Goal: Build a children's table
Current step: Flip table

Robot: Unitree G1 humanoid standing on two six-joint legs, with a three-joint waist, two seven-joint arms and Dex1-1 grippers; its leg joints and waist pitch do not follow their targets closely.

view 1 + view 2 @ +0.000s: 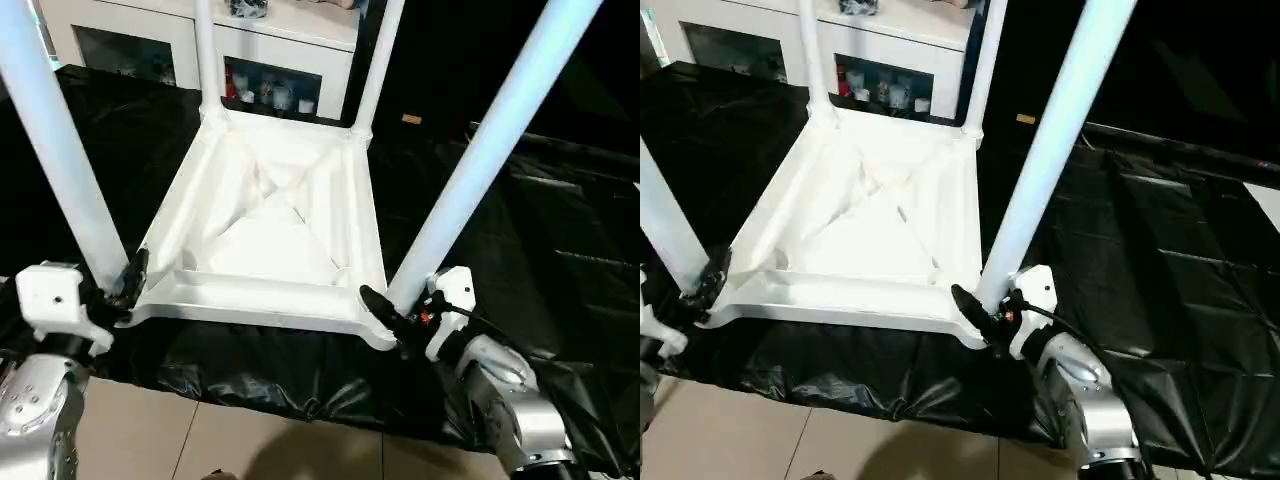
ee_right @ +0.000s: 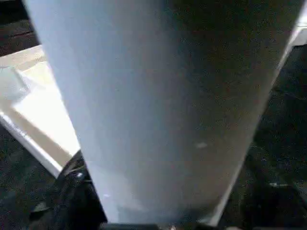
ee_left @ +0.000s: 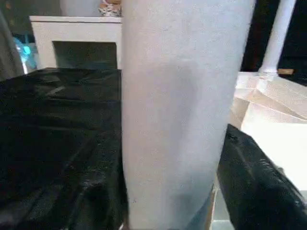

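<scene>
Upside down on the black plastic sheet (image 1: 560, 250): the children's table (image 1: 270, 240), top flat on the work table, all four legs seated in the corner sockets and pointing up.

Starting left: left gripper (image 1: 128, 285) wrapped round the base of the near left leg (image 1: 50, 140), one black finger visible against the tube just above the socket. Looks like a grasp on that leg, not a loose hover.

Through the middle: ribbed underside, raised rim, white cabinet (image 1: 290, 60) behind, well apart.

Over to the right: right gripper (image 1: 392, 318) clamped low on the near right leg (image 1: 500, 130), one finger lying along the corner socket.

Handling, as a judgement: hollow plastic, probably light and stiff, but smooth and round, so likely slippery under two narrow fingers. Best hold low, right at the sockets, where leverage is small. Higher up, risk of prying a leg loose. Lifting or flipping calls for both sides moving together, evenly.
</scene>
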